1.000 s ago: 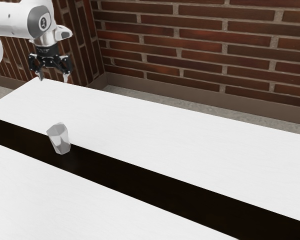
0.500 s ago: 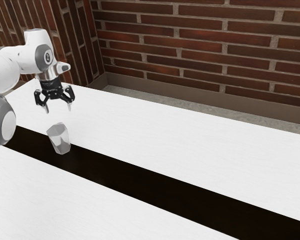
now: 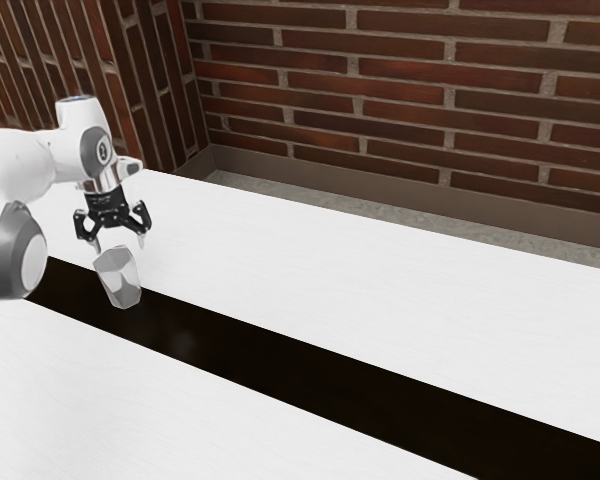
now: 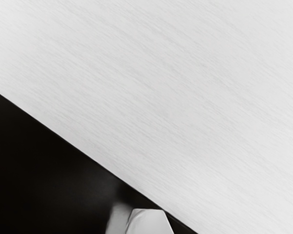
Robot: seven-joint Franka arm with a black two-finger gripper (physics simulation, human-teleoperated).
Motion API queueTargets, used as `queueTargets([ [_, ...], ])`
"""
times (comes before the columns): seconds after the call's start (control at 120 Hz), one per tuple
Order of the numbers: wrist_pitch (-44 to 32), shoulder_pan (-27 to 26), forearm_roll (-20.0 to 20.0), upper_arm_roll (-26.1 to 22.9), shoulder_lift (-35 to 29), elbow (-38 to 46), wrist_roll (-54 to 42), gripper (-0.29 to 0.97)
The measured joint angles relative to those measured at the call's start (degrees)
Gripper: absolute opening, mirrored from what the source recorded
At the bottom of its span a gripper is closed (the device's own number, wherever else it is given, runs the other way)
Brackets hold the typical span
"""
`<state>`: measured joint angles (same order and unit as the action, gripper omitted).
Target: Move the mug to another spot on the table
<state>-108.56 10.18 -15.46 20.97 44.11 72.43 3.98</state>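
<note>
A small grey-white faceted mug (image 3: 119, 279) stands upright on the dark stripe of the table (image 3: 380, 290), at the exterior view's left. My black gripper (image 3: 114, 240) hangs just above its rim, fingers spread open and pointing down, with nothing held between them. In the wrist view the mug's pale rim (image 4: 146, 222) shows just under my hand, at the boundary between the dark stripe and the white tabletop (image 4: 185, 87).
The table has wide white surfaces on both sides of the dark stripe (image 3: 360, 385), stretching toward the exterior view's right. A brick wall (image 3: 410, 90) runs behind the table, with another brick wall (image 3: 40, 60) at the left corner.
My arm has come down and slightly toward the exterior view's right, from well above the table's far edge to just over the mug. The mug has stayed in place.
</note>
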Motion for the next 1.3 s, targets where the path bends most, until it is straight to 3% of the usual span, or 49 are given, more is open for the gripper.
queueTargets([
  [0.442,-3.0,0.2,-1.4,0.0,3.0,1.0,-0.1,0.67],
  [0.967,-4.3,0.2,-2.0,0.1,3.1,1.8,-0.1,0.24],
  [1.3,-4.3,0.2,-1.7,0.6,3.0,1.8,0.1,0.09],
])
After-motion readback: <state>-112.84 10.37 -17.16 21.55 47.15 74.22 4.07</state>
